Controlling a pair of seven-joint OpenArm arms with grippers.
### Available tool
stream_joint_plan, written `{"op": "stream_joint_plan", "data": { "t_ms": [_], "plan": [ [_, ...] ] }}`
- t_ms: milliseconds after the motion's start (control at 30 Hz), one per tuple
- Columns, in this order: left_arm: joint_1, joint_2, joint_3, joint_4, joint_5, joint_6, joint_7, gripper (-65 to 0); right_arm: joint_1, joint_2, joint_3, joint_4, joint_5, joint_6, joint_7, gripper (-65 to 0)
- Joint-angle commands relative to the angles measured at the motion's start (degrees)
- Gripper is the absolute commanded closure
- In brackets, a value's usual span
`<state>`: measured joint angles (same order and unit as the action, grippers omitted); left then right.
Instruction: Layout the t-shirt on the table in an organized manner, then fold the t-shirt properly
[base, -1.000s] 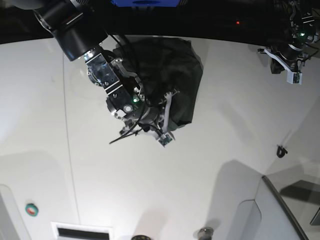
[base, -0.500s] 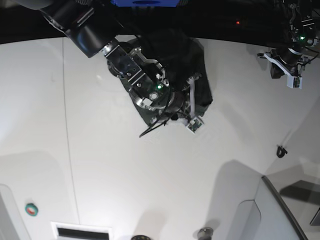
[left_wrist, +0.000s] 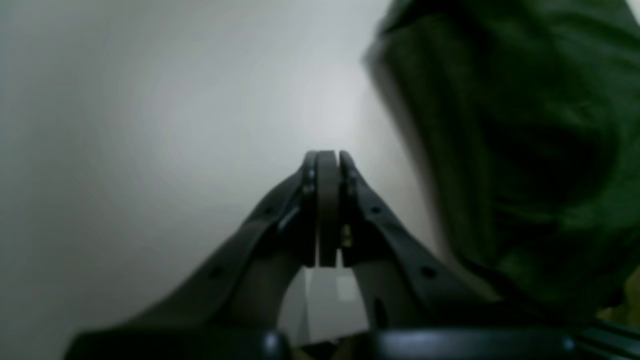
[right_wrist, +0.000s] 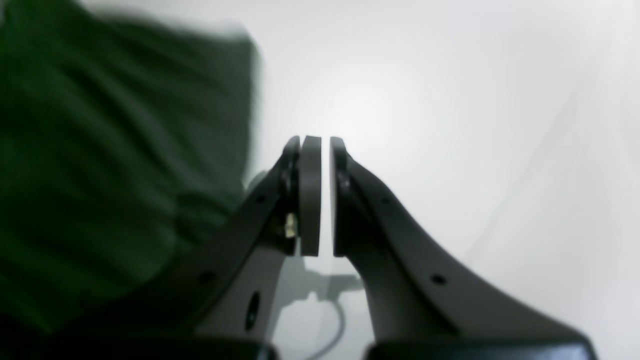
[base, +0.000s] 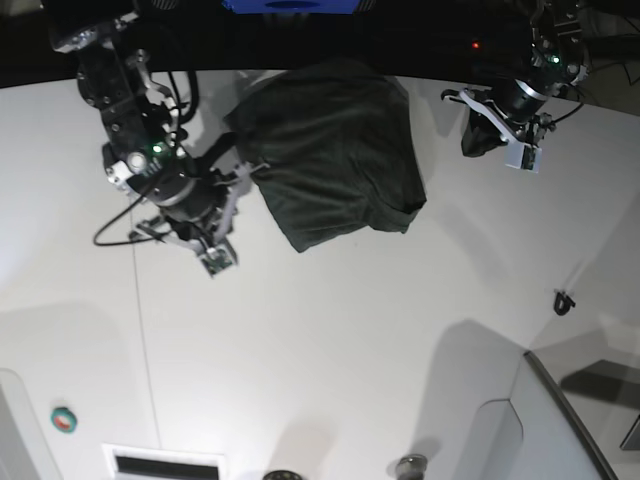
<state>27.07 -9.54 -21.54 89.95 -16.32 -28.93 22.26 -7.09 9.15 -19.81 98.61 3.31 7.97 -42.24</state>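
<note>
Right arm swings clear of the shirt; cloth left heaped near the far counter edge

The right tool (right_wrist: 315, 195), dark-fingered, is drawn nearly together with only a thin slit and nothing between, and now hangs over bare counter beside the large dark green, wrinkled soft t-shirt (base: 335, 150). The left tool (left_wrist: 327, 207) is pressed together, empty, close to the cloth's other side. A second ago the right arm lay across the garment; half a second ago it was dragging over it. It has since pulled off to the side, and the shirt has spread a little wider. It rests bunched on the wide smooth white counter (base: 330, 340), so I judge the layout barely begun.
</note>
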Motion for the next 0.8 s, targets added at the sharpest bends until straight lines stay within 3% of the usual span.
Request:
{"op": "stream_joint_plan", "data": {
  "t_ms": [0, 100, 167, 267, 433, 767],
  "plan": [
    [0.84, -0.44, -0.57, 1.87, -1.66, 0.14, -1.12, -13.5, 0.37, -0.05, 0.96, 1.13, 0.25, 0.17, 1.4, -2.7],
    [2.07, -0.79, 0.13, 2.84, -8.69, -0.22, -1.12, -36.0, -0.86, 0.3, 3.33, 1.13, 0.25, 0.17, 1.4, -2.6],
    [1.72, -2.02, 1.28, 1.96, -14.67, -3.64, -1.12, -47.6, -1.04, 0.3, 4.03, 0.95, 0.25, 0.17, 1.4, -2.6],
    [-0.48, -4.04, 5.94, -1.91, -20.12, -9.53, -1.21, -57.4, -1.04, 0.3, 3.68, 0.95, 0.25, 0.17, 1.4, -2.4],
    [-4.52, -2.99, 11.39, -8.15, -20.65, -10.59, -1.21, -58.9, -1.04, 0.3, 3.77, 0.95, 0.25, 0.17, 1.4, -2.4],
    [-11.64, -1.23, 12.18, -23.8, -20.21, -10.33, -1.21, -58.3, -1.04, 1.36, 4.12, 0.95, 0.25, 0.17, 1.4, -2.4]
  ]
}}
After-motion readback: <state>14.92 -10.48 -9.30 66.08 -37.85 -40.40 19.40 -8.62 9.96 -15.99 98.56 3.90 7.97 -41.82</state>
